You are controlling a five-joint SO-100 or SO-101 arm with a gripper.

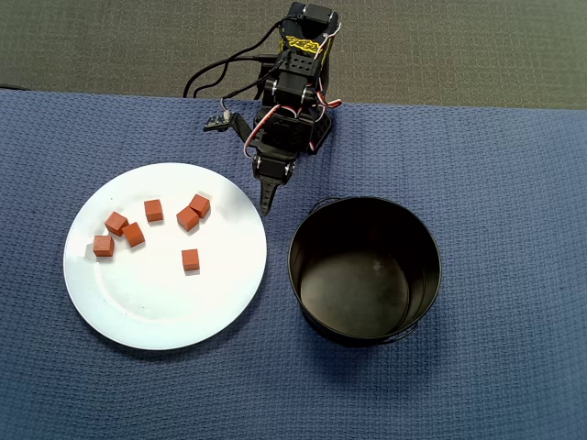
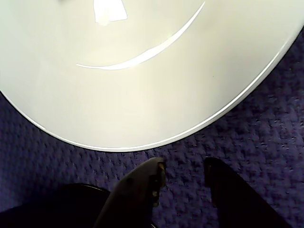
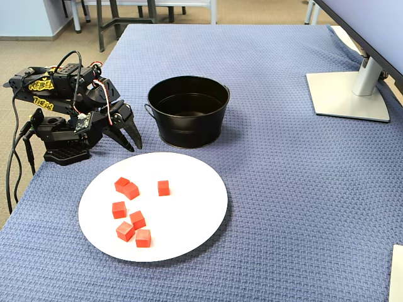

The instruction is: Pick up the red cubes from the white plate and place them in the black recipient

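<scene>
The tool [image 3: 132, 142] hangs empty, jaws slightly apart, folded back at the plate's [image 3: 195, 233] upper-left edge; seven cubes [image 3: 131, 190] lie on it left of centre; the pot [image 3: 187, 119] sits empty above.

The only lettering is a yellow marking on the black robot arm [image 1: 301, 44] [image 3: 43, 84], behind the white plate [image 1: 165, 293] in the overhead view, and it is too small and blurred to read.
</scene>
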